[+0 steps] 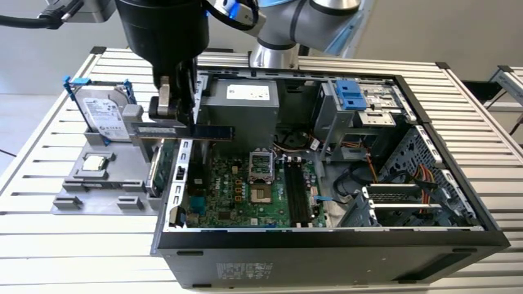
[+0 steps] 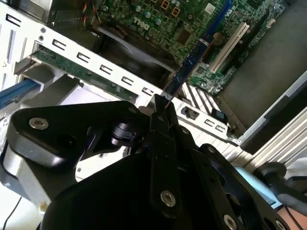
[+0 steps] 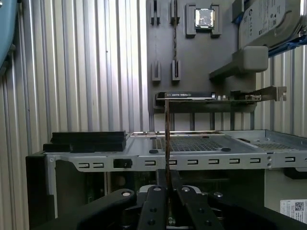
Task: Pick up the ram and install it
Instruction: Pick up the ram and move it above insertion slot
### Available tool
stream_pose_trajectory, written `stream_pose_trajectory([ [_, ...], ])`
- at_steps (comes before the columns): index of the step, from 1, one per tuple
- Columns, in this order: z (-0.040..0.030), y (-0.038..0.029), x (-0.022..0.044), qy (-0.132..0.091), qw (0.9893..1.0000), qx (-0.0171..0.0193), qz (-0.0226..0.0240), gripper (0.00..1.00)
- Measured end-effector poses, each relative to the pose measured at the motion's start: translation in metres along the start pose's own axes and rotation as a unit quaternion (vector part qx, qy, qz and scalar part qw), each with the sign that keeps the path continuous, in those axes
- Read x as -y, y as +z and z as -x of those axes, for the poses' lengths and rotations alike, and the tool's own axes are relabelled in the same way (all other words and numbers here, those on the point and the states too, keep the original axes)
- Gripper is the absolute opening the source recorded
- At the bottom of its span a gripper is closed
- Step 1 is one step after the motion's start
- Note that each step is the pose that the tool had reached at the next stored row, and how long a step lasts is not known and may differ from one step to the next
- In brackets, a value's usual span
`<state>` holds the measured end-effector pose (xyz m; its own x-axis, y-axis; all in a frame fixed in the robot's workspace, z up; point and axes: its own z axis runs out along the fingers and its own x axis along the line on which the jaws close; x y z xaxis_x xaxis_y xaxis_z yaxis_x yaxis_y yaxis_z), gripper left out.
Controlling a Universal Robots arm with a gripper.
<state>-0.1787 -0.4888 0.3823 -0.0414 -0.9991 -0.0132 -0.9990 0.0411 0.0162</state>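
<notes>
In the exterior view my gripper hangs over the open computer case's wall on the exterior view's left, shut on the ram. The slim bluish stick lies level and pokes out of the fingers toward the motherboard. The black memory slots lie lower and further toward the exterior view's right. The second wrist view shows the ram running away from my gripper above the green board. Edge-on in the first wrist view, the ram rises as a thin line from my gripper.
A grey parts holder beside the case carries a silver hard drive, a processor chip and an upright green card. Inside the case sit a power supply, drive bays and cables. A slatted table lies beneath.
</notes>
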Motion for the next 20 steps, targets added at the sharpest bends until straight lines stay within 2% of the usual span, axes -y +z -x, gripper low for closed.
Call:
stream_pose_trajectory([
  [20,0.0013,-0.0005,0.0308,0.0,1.0,0.0,0.0,0.0],
])
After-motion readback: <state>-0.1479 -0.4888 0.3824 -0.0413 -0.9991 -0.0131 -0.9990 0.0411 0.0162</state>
